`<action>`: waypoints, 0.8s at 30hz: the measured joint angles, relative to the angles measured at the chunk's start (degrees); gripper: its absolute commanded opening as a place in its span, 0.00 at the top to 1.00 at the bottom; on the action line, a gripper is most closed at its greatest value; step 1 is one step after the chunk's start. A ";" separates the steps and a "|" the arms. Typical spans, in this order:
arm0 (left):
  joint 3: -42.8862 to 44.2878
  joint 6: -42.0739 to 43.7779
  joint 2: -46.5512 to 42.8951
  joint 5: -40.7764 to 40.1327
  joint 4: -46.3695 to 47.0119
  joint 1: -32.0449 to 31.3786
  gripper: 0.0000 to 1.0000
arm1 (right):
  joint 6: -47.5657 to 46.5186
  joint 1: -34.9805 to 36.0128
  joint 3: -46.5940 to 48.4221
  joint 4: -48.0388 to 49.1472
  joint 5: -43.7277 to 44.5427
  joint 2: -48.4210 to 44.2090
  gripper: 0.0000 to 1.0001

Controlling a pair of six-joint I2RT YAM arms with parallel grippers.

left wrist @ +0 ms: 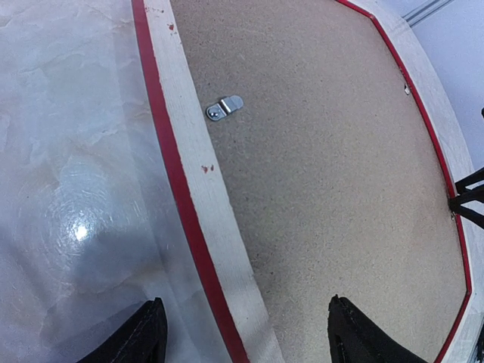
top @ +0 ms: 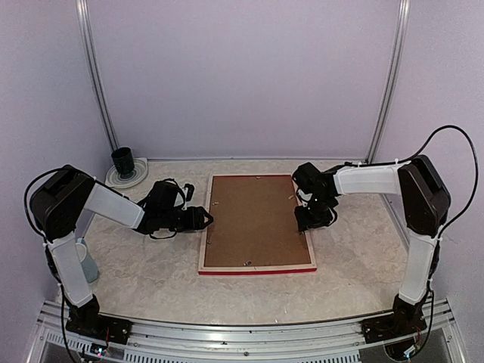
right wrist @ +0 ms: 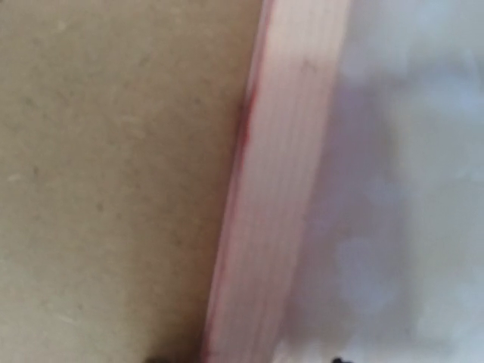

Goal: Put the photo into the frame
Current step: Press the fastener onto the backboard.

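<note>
left gripper [top: 204, 218] sits at the left rail of the frame [top: 257, 269], fingers spread, gripping nothing. the frame lies face down, pale wood back up, filled by a brown backing board [top: 253, 221]; the photo cannot be seen. right gripper [top: 305, 222] is over the frame's right rail. its wrist view is blurred and the fingertips are cut off, so its grip cannot be told.

Left arm [top: 113, 208]: elbow raised, reaching inward, left tool [left wrist: 246, 336] spread wide. Right arm [top: 370, 181]: mirrored, right tool [top: 308, 219] pointing down, jaws parted.
</note>
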 measured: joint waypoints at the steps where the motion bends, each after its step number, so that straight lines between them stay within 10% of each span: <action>1: 0.00 -0.02 0.00 0.02 0.02 0.00 0.28 | 0.37 0.00 -0.35 0.26 0.13 -0.24 0.53; 24: -0.22 -0.44 -0.02 0.02 0.48 0.00 0.28 | 3.82 0.09 -3.04 2.73 -1.66 -1.68 0.55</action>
